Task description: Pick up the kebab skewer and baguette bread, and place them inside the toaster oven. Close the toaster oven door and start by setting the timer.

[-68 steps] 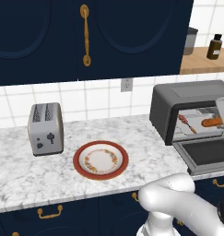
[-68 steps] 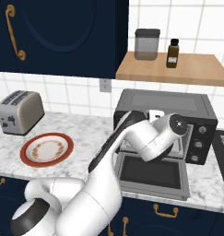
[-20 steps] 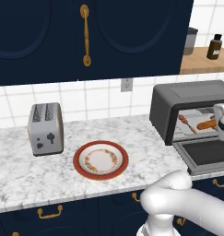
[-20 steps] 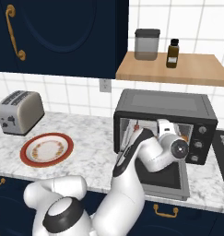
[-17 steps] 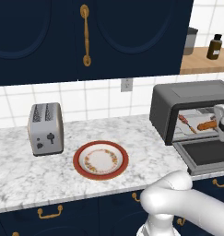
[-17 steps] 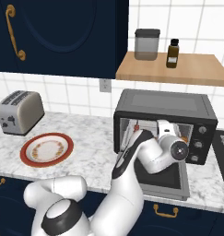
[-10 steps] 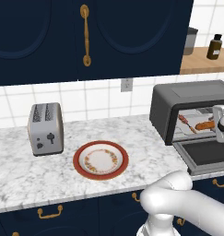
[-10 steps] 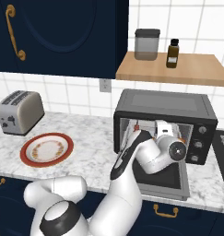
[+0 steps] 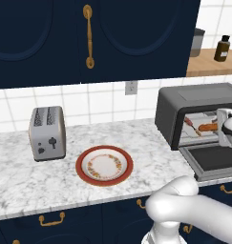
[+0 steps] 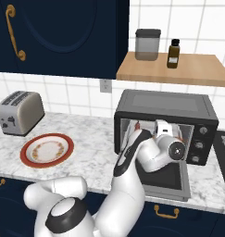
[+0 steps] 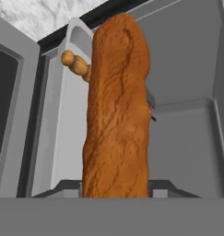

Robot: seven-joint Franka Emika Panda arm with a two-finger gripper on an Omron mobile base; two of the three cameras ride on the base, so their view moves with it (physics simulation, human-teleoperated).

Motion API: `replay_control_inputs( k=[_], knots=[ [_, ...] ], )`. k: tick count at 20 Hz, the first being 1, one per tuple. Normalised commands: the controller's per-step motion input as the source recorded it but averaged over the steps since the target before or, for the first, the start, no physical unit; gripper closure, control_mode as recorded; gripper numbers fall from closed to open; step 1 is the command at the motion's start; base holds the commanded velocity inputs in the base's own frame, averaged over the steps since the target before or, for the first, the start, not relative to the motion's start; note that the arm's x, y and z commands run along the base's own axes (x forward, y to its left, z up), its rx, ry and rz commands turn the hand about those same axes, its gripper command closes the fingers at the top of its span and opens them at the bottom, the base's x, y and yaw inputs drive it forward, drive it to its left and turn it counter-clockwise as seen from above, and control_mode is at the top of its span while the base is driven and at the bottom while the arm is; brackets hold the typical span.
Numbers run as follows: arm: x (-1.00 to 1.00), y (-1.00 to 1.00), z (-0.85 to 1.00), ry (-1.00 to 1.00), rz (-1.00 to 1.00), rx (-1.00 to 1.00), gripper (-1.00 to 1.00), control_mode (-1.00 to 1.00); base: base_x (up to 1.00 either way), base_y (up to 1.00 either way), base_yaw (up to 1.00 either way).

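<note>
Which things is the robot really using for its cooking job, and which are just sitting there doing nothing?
Being used:
baguette bread, in the gripper
kebab skewer, already inside
toaster oven
toaster oven door, hanging open

Just sitting there:
silver toaster
red-rimmed plate
grey canister
brown bottle

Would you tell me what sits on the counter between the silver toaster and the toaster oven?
A red-rimmed plate lies between the toaster and the toaster oven, seen in both base views.

Plate (image 9: 104, 165) between toaster (image 9: 47, 133) left, toaster oven (image 9: 196, 112) right.
</note>
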Motion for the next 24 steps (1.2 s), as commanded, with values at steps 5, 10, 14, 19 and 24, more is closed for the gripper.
replay_control_inputs(
  k=[5,10,14,19,24],
  knots=[
    [0.16,0.00,-0.17,0.00,0.00,0.00,1.00,-1.00,0.00,0.00,0.00],
    [0.00,0.00,-0.20,0.00,0.00,0.00,-1.00,-1.00,0.00,0.00,0.00],
    [0.00,0.00,-0.19,0.00,0.00,0.00,-1.00,-1.00,0.00,0.00,0.00],
    [0.00,0.00,-0.20,0.00,0.00,0.00,-1.00,-1.00,0.00,0.00,0.00],
    [0.00,0.00,-0.18,0.01,0.00,0.00,-1.00,-1.00,0.00,0.00,0.00]
  ],
)
